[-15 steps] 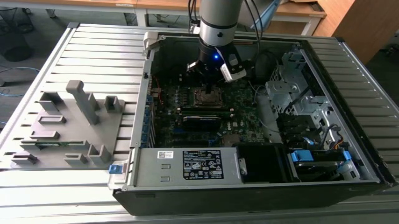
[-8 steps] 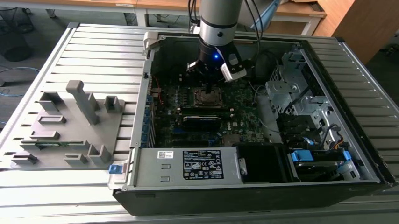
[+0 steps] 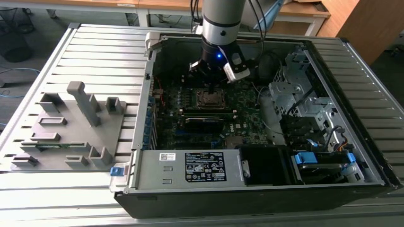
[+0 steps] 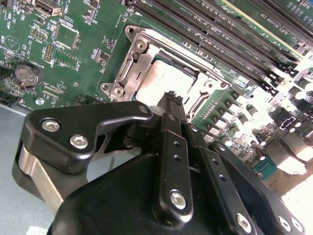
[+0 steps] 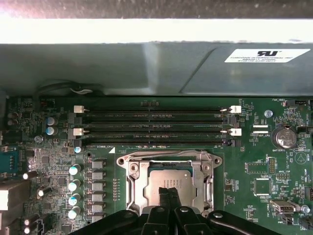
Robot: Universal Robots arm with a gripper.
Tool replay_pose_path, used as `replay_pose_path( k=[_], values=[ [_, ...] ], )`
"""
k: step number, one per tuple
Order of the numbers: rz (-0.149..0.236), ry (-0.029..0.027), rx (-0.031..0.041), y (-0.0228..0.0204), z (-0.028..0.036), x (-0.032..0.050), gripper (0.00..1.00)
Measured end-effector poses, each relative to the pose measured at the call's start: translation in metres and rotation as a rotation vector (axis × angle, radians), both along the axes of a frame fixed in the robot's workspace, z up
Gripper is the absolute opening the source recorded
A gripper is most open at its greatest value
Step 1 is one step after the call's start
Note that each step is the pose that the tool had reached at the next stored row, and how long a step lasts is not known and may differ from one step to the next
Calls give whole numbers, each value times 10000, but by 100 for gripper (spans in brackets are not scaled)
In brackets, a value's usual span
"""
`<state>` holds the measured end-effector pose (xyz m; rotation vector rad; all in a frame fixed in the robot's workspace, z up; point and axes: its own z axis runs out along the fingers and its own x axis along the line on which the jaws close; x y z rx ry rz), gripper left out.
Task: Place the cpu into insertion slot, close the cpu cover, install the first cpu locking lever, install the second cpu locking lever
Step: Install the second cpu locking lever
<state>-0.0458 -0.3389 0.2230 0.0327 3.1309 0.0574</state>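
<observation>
Hovering over the cpu [image 5: 168, 180], the hand [image 5: 168, 192] points its closed fingertips down

Layout of the open computer case [image 3: 265, 198] on the bench [image 3: 101, 47]. The insertion slot [image 3: 210, 98] sits on the motherboard [image 3: 246, 101] inside the case, with the cpu [image 5: 168, 180] lying in it and the cpu cover [image 5: 133, 183] framing the chip. The end effector [image 3: 211, 89] stands directly above the slot. Memory slots [image 5: 154, 122] run alongside the socket. The power supply [image 3: 189, 168] occupies the case's near edge. A fixture tray [image 3: 69, 127] rests on the bench at the exterior view's left of the case.
</observation>
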Motion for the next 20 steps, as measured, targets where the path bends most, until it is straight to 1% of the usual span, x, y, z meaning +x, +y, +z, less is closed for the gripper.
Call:
replay_pose_path(
  k=[3, 5, 8, 13, 20],
  values=[
    [0, -2, 3, 1, 4, 0, 11],
    [-1, -1, 2, 0, 64, 0, 11],
    [2, 1, -2, -6, 66, 0, 11],
    [0, -1, 2, -42, 65, 0, 11],
    [0, -2, 2, -45, 64, 0, 11]
  ],
)
